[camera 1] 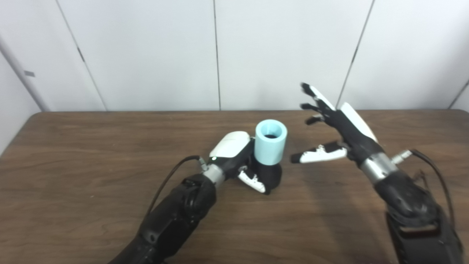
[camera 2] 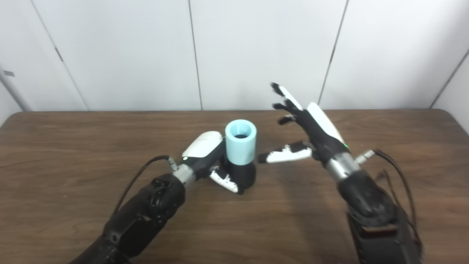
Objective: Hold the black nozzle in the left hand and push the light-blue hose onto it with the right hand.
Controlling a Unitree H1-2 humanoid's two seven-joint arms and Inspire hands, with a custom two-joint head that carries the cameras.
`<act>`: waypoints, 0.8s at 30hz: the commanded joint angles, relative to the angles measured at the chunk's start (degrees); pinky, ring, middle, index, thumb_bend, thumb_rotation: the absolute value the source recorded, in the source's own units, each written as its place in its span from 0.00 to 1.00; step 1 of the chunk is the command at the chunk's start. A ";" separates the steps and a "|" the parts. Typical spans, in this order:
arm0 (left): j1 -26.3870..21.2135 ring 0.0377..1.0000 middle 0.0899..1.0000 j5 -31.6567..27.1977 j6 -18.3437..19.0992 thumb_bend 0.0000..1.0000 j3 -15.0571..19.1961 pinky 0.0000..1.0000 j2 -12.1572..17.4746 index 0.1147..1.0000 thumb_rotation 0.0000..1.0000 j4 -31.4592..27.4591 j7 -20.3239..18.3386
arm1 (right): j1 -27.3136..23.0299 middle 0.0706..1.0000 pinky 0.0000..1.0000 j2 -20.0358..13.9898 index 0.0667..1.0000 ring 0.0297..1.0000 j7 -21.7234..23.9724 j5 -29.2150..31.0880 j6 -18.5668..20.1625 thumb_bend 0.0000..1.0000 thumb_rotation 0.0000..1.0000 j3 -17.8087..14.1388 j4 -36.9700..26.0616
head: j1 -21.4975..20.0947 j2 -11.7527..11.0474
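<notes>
The black nozzle (camera 1: 270,176) stands upright on the brown table (camera 1: 91,154) near its middle. My left hand (camera 1: 238,157) is wrapped around its base, thumb across the front. The light-blue hose (camera 1: 271,145), a short wide tube, sits on top of the nozzle with its open end up. My right hand (camera 1: 337,128) hovers to the right of the hose, open, fingers spread and thumb pointing toward the tube, not touching it. The same pair shows in the right eye view: hose (camera 2: 240,146), right hand (camera 2: 311,128).
A white panelled wall (camera 1: 220,55) rises behind the table's far edge. Black cables trail from both wrists, one (camera 1: 172,176) on the left and one (camera 1: 428,165) on the right.
</notes>
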 commanded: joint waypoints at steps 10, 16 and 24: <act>4.08 0.45 0.43 0.70 3.37 0.53 0.12 0.45 2.01 0.42 0.00 3.78 -4.70 | 2.55 1.00 0.79 -2.99 1.00 0.92 0.79 5.01 0.47 0.84 0.20 -0.17 -1.76 | -0.15 -0.20; 5.28 0.63 0.62 -1.50 5.27 0.77 3.11 0.56 3.22 0.64 0.09 -0.83 -7.06 | 4.25 1.00 0.80 -2.37 1.00 0.93 -0.04 6.30 1.26 0.84 0.21 -0.02 -2.30 | -1.50 0.15; 9.39 0.85 0.86 -3.45 9.09 0.98 9.35 0.74 4.25 0.92 0.26 -10.47 -8.73 | 6.33 1.00 0.81 -1.40 1.00 0.93 -1.05 6.50 1.64 0.86 0.23 0.30 -2.37 | -2.23 0.19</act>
